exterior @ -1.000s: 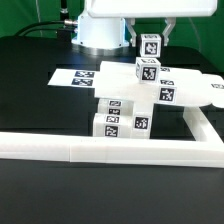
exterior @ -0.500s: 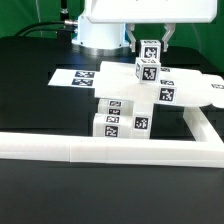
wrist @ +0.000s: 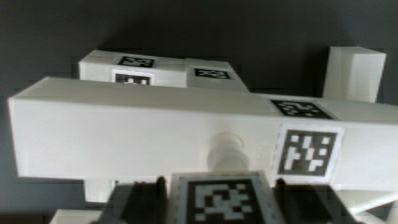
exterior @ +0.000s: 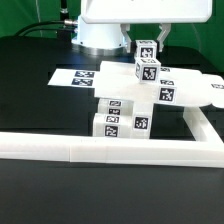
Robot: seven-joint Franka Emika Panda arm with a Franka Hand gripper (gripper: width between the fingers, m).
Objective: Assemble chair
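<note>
Above the chair [exterior: 135,98], the gripper [exterior: 147,47] clasps a tagged cube [exterior: 147,49].

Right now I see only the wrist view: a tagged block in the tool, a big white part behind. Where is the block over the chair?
Observer: The tool holds the tagged block directly over the top cube of the chair, very near; contact I cannot tell.
Operator: Is anything in front of the chair?
Observer: Yes, a long white rail lies in front and turns along the exterior view's right.
Operator: And the other side?
Observer: The marker board lies flat there.
</note>
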